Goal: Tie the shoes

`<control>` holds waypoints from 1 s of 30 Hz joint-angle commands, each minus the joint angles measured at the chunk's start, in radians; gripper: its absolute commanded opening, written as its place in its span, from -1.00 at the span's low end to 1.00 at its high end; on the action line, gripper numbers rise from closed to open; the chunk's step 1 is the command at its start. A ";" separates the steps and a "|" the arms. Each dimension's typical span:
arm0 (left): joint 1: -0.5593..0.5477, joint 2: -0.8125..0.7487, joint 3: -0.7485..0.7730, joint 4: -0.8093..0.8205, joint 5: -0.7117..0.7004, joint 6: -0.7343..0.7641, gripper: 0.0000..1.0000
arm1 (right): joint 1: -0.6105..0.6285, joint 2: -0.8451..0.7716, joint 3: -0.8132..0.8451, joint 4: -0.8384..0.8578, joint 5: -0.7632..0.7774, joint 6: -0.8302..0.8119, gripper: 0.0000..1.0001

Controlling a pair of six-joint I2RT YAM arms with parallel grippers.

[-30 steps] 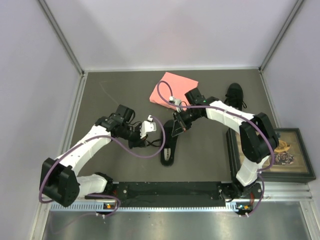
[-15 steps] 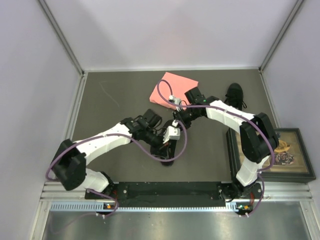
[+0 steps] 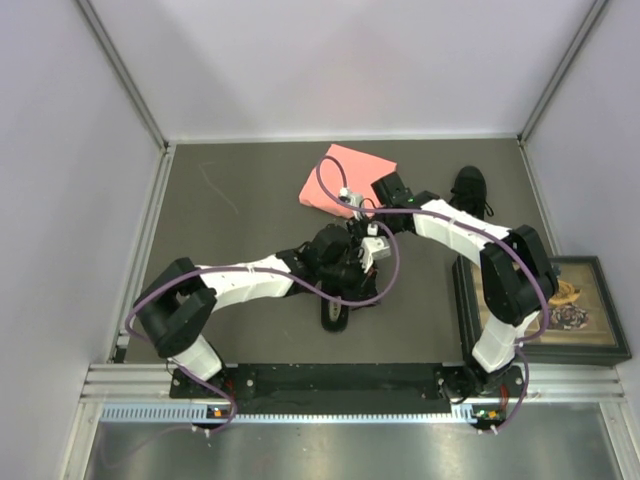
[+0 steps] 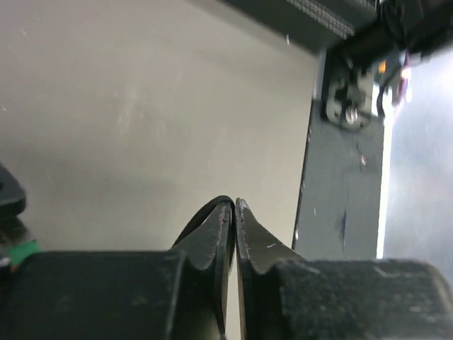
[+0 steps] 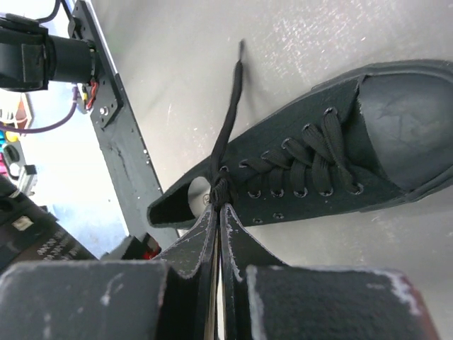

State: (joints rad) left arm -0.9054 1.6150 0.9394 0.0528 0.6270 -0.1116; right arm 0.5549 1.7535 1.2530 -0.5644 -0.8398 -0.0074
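Shoe [image 5: 333, 149], black low-top, toe to the back: right gripper [image 5: 218, 209] pinches its lace [image 5: 228, 113] at the knot. Left gripper [image 4: 233, 202] is all but pressed together, a hairline slit showing.

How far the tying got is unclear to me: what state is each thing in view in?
Near shoe: laced, no bow yet, lace trailing loose.
Far shoe: standing apart, untouched.
Right gripper: shut on that lace at the knot.
Left gripper: fingers together, holding a lace.
Cloth: folded.
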 commanded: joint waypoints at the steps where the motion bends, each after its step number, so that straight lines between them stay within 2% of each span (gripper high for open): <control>1: 0.002 -0.030 -0.102 0.385 -0.108 -0.181 -0.54 | 0.008 -0.026 0.040 0.003 -0.053 -0.017 -1.00; 3: -0.001 -0.049 -0.125 0.386 -0.104 -0.165 -0.22 | 0.008 -0.026 0.042 0.003 -0.056 -0.017 -1.00; 5: -0.004 -0.082 -0.122 0.311 -0.101 -0.102 -0.04 | 0.010 -0.025 0.045 0.000 -0.058 -0.020 -1.00; 7: -0.004 -0.118 -0.119 0.239 -0.081 -0.053 0.07 | 0.014 -0.022 0.049 -0.005 -0.061 -0.025 -1.00; 10: 0.002 -0.228 -0.120 0.032 -0.040 0.047 0.21 | 0.026 -0.023 0.051 -0.009 -0.059 -0.032 -1.00; 13: 0.049 -0.395 -0.180 -0.068 -0.003 0.070 0.20 | 0.046 -0.026 0.054 -0.015 -0.058 -0.042 -1.00; 16: 0.126 -0.638 -0.257 -0.134 -0.100 0.041 0.20 | 0.077 -0.026 0.063 -0.031 -0.047 -0.060 -1.00; 19: 0.239 -0.752 -0.304 -0.188 -0.140 0.026 0.18 | 0.109 -0.019 0.071 -0.038 -0.025 -0.066 -1.00; 21: 0.308 -0.776 -0.315 -0.212 -0.148 -0.008 0.14 | 0.123 -0.011 0.083 -0.051 -0.019 -0.072 -1.00; 22: 0.379 -0.785 -0.335 -0.229 -0.142 -0.041 0.08 | 0.134 -0.003 0.092 -0.052 -0.013 -0.074 -1.00; 25: 0.469 -0.777 -0.382 -0.222 -0.115 -0.063 -0.02 | 0.139 0.006 0.105 -0.054 -0.002 -0.068 -1.00; 29: 0.485 -0.770 -0.458 -0.086 -0.049 0.010 -0.06 | 0.137 -0.011 0.099 -0.058 0.013 -0.072 -1.00; 30: 0.484 -0.762 -0.465 -0.062 0.008 0.036 -0.06 | 0.137 -0.015 0.094 -0.063 0.013 -0.075 -1.00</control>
State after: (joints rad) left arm -0.4248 0.8467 0.5194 -0.1200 0.5224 -0.1318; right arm 0.6872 1.7565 1.3167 -0.6224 -0.8356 -0.0589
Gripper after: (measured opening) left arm 0.476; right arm 0.007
